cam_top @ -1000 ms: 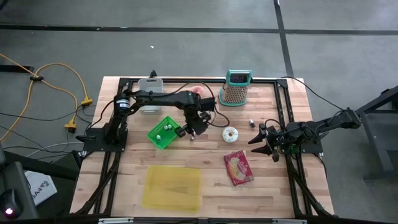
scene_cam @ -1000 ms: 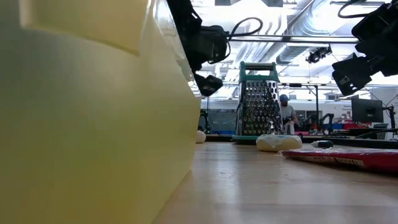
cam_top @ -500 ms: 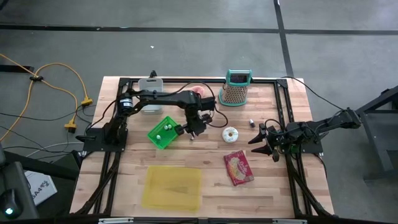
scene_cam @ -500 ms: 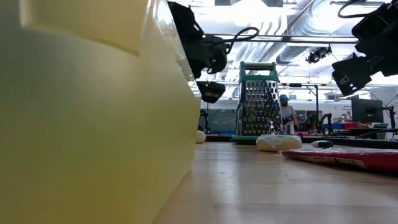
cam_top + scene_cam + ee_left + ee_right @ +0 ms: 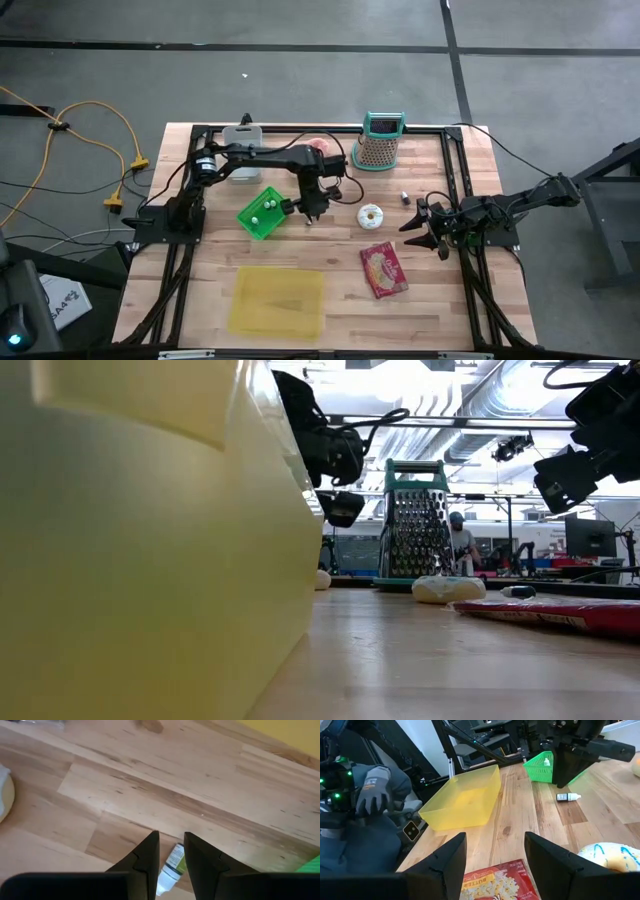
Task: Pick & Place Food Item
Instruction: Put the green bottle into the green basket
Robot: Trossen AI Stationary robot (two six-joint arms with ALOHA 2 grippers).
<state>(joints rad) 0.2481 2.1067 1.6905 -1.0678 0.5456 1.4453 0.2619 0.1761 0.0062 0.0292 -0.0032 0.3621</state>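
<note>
1. High view: left hand (image 5: 311, 214) hangs over the worktop (image 5: 200, 290) just beside the green basket (image 5: 262, 212); right hand (image 5: 421, 225) waits near the worktop's right edge, w/ donut (image 5: 370, 214) and popcorn packet (image 5: 384, 269) close by.
2. Low view: grater (image 5: 415, 532) stands behind the donut; yellow bin (image 5: 140, 540) fills the foreground.
3. Left wrist view: fingers (image 5: 148, 856) partly open, gripping nothing, straddling a small dropper bottle (image 5: 170, 869) lying on the wood, probably not touching it.
4. Right wrist view: right hand partly open, empty.

The worktop (image 5: 330, 300) is smooth pale wood. The yellow bin (image 5: 278, 301) looks like see-through plastic. The grater (image 5: 416, 532) is shiny metal.
</note>
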